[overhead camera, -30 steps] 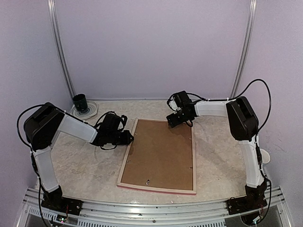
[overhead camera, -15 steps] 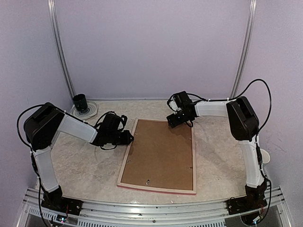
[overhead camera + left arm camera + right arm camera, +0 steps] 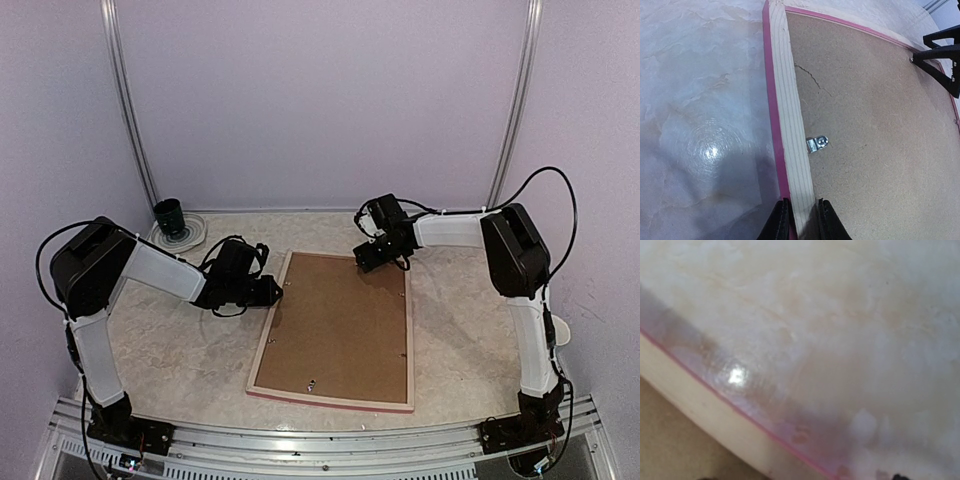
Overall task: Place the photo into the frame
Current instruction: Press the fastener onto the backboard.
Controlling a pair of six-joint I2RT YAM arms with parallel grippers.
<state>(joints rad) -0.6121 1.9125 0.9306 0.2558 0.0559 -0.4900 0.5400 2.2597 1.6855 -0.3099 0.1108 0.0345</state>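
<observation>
The frame (image 3: 262, 345) lies face down on the table, its pale wood back up and pink-red edge showing, with a brown backing board (image 3: 340, 325) in it. My left gripper (image 3: 276, 290) is shut on the frame's left rail (image 3: 790, 115), one finger on either side of the wood (image 3: 801, 220). A small metal clip (image 3: 817, 145) sits on the board just inside that rail. My right gripper (image 3: 372, 258) hovers open at the frame's far edge near its right corner, with its black fingers (image 3: 935, 65) spread over the board. The photo is out of view.
A dark cup (image 3: 169, 214) stands on a white dish (image 3: 190, 232) at the back left corner. A white object (image 3: 558, 332) lies at the table's right edge. Walls close in on three sides, and the metal mounting rail (image 3: 320, 440) runs along the near edge.
</observation>
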